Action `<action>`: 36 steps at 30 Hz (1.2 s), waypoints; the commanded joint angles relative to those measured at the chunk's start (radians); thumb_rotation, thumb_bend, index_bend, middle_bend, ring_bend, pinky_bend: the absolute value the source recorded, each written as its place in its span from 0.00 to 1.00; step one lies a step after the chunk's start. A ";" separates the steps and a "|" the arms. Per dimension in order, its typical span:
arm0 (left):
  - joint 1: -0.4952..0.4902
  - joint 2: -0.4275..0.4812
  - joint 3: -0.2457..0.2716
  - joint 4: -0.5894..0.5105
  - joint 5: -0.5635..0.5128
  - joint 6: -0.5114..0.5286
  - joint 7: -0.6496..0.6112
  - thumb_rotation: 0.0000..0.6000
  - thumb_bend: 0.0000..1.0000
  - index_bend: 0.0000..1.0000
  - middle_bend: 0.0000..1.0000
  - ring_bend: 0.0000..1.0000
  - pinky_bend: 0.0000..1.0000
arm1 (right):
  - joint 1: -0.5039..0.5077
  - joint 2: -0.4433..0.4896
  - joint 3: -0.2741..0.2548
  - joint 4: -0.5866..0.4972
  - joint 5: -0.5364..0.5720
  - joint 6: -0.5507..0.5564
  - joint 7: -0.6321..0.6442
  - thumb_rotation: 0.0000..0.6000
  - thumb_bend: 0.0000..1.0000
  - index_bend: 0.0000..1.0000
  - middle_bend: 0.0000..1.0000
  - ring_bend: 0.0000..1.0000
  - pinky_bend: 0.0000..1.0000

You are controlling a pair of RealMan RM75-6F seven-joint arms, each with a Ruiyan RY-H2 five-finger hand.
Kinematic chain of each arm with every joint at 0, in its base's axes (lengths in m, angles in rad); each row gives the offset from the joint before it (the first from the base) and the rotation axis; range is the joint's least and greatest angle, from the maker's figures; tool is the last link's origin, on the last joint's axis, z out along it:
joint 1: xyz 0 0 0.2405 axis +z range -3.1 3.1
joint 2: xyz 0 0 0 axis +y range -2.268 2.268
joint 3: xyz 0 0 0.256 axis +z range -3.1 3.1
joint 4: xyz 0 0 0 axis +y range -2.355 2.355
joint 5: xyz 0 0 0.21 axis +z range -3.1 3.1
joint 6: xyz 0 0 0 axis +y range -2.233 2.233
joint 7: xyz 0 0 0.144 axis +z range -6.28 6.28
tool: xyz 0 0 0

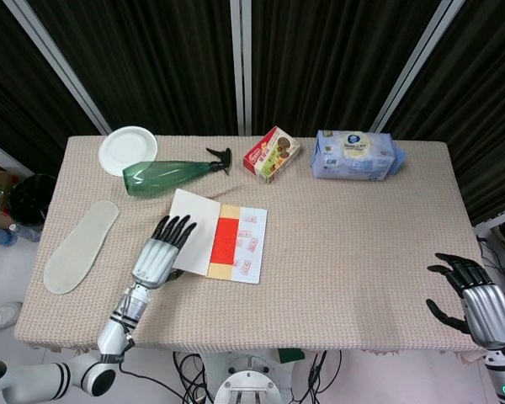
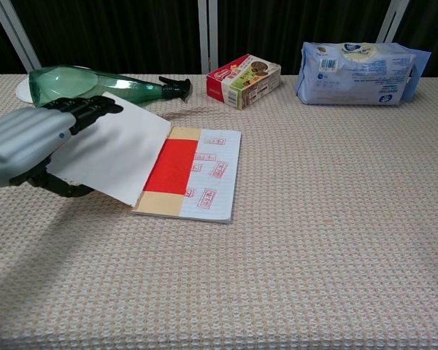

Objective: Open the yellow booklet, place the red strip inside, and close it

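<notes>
The booklet (image 1: 249, 245) (image 2: 217, 175) lies open at mid-left of the table. The red strip (image 1: 225, 239) (image 2: 173, 166) lies flat on its yellow inner page, beside a white page with red stamps. My left hand (image 1: 162, 252) (image 2: 36, 138) holds the booklet's white left cover (image 1: 199, 225) (image 2: 117, 149), with fingers over the top and the thumb underneath. The cover's outer edge is raised off the table. My right hand (image 1: 480, 301) hovers past the table's front right corner with fingers spread and nothing in it; only the head view shows it.
A green spray bottle (image 1: 164, 177) (image 2: 80, 84) lies just behind the booklet. A white plate (image 1: 128, 150) sits at the back left and a pale insole (image 1: 80, 246) near the left edge. A snack box (image 1: 271, 153) (image 2: 243, 80) and a tissue pack (image 1: 356, 155) (image 2: 358, 63) stand at the back.
</notes>
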 commanded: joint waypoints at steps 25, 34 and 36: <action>-0.072 0.060 -0.065 -0.301 0.039 -0.157 0.161 1.00 0.17 0.02 0.00 0.00 0.04 | -0.023 -0.001 -0.001 0.036 0.025 0.010 0.043 1.00 0.21 0.33 0.17 0.18 0.22; 0.121 0.388 -0.065 -0.403 -0.078 0.018 -0.034 1.00 0.22 0.05 0.00 0.00 0.05 | -0.012 0.010 0.004 0.050 0.040 -0.020 0.041 1.00 0.22 0.33 0.17 0.18 0.23; 0.173 0.443 -0.039 -0.391 -0.073 0.060 -0.073 1.00 0.22 0.05 0.00 0.00 0.05 | -0.007 0.011 0.006 0.053 0.041 -0.027 0.039 1.00 0.22 0.33 0.17 0.18 0.23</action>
